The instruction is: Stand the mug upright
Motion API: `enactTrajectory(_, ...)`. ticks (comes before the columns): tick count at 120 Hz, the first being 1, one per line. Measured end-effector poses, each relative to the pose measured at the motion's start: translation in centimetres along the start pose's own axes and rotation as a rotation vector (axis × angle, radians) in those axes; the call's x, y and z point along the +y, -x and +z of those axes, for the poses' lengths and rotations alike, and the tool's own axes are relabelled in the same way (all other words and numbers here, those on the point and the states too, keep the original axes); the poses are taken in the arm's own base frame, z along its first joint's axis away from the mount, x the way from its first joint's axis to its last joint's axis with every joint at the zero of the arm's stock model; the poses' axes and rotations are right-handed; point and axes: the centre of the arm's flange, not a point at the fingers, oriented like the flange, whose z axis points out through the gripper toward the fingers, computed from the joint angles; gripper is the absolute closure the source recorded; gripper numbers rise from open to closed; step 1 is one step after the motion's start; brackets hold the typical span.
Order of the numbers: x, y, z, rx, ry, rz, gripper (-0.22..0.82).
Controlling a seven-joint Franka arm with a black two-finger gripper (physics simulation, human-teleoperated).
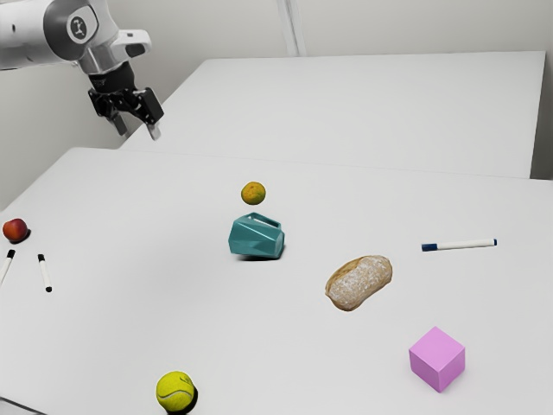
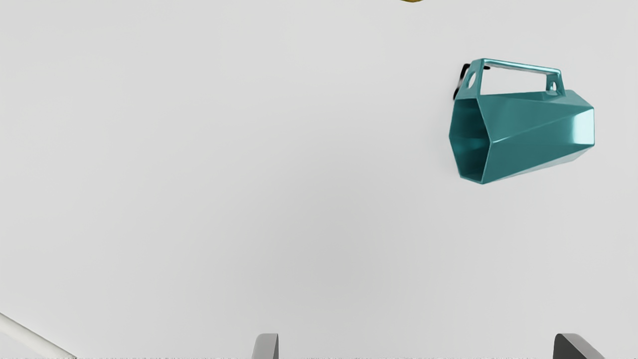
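The faceted, glossy teal mug (image 1: 257, 238) is seen lying on its side on the smooth white bench (image 1: 173, 303), between the dimpled orange (image 1: 253, 193) and the flour-dusted, crusty bread loaf (image 1: 359, 283). The jaws are held wide apart, with nothing grasped.

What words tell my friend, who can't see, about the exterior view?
A teal mug lies on its side on a white table, with the robot's open fingers away from it, at the exterior view's upper left. Around are an orange, bread, a pink block, a tennis ball, a red fruit and three pens.
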Motion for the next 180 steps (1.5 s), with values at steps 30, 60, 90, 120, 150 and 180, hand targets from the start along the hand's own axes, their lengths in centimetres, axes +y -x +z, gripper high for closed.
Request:
enactTrajectory(30, 0.2, 0.2, 1.1, -0.024, 0.028, -0.003, 0.0)
enactTrajectory(60, -1.5, 1.5, 6.9, -0.057, 0.351, -0.082, 0.0)
enactTrajectory(90, -1.0, 1.1, 15.6, -0.065, 0.593, -0.119, 0.0)
enactTrajectory(120, -1.6, -1.4, 23.1, -0.031, 0.721, -0.133, 0.0)
enactTrajectory(150, 0.4, -2.7, 28.2, -0.006, 0.852, -0.125, 0.0)
enactTrajectory(180, 2.4, -2.9, 31.1, 0.016, 0.989, -0.13, 0.0)
